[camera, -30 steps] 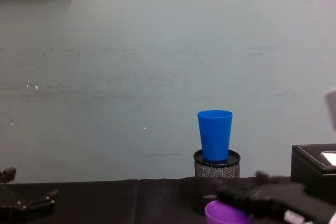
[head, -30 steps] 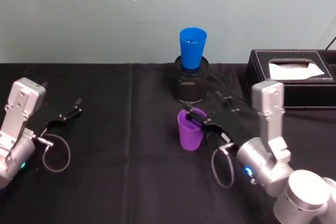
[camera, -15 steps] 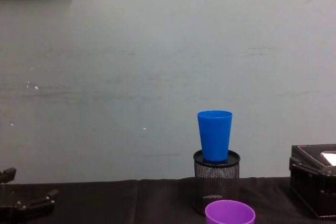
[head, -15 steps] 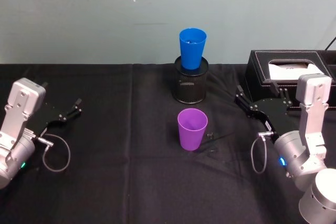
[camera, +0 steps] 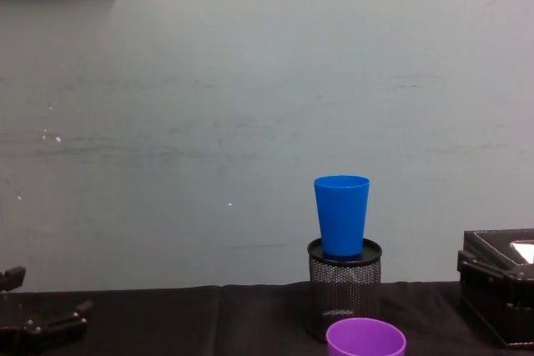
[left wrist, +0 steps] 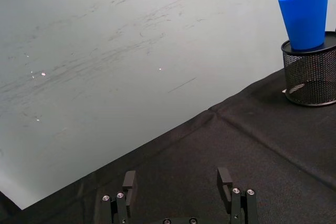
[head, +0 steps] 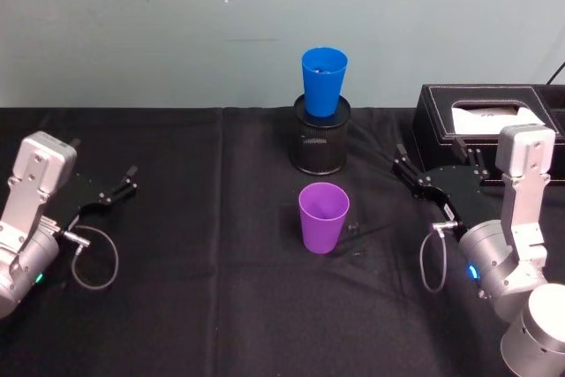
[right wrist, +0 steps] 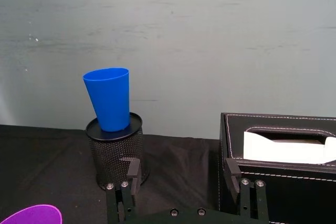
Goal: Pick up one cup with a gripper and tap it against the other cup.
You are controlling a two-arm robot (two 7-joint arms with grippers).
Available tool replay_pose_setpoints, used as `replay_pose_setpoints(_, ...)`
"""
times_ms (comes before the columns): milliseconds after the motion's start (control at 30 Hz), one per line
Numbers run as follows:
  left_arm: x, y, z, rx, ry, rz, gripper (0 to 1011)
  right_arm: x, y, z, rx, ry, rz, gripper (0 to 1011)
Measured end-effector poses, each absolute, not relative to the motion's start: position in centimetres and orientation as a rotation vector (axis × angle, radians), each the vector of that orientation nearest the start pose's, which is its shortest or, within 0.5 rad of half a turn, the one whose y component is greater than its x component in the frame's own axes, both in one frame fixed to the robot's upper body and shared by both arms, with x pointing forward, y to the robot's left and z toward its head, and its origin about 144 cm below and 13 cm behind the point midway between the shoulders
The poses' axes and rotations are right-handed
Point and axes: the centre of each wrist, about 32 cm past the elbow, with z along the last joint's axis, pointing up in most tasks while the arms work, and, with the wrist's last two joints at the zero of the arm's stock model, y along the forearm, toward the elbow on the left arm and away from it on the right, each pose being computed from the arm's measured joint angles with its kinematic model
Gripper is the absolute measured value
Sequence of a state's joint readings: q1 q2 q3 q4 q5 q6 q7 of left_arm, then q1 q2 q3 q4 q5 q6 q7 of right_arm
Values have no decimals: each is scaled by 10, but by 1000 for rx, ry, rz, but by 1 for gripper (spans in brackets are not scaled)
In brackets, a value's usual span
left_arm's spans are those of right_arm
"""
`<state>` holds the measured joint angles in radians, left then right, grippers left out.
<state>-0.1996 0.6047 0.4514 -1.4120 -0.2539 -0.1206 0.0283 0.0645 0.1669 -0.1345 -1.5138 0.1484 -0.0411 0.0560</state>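
We are seeing one cup [head: 322, 216] standing before the holder [head: 321, 143]. The other cup [head: 323, 80] is sitting on top of that holder, left of the box [head: 494, 130].

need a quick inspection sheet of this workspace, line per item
surface: black cloth over the table, with a fold line running front to back.
job's things: purple cup upright on the cloth, free of both grippers; blue cup upright on top of the mesh pen holder behind it.
clutter: black tissue box at the far right.
grippers: left gripper open, parked at the left; right gripper open, right of the purple cup, apart from it.
cables: a grey loop beside each wrist, left cable, right cable.
surroundings: pale scuffed wall behind.
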Motion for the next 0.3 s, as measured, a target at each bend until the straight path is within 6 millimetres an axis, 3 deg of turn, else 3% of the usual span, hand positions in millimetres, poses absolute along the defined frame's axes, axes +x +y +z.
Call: replay_pose_setpoints(300,489,310,1140,304,-285,1248,1000,475,-236,1143,4,-40,-1388,1002)
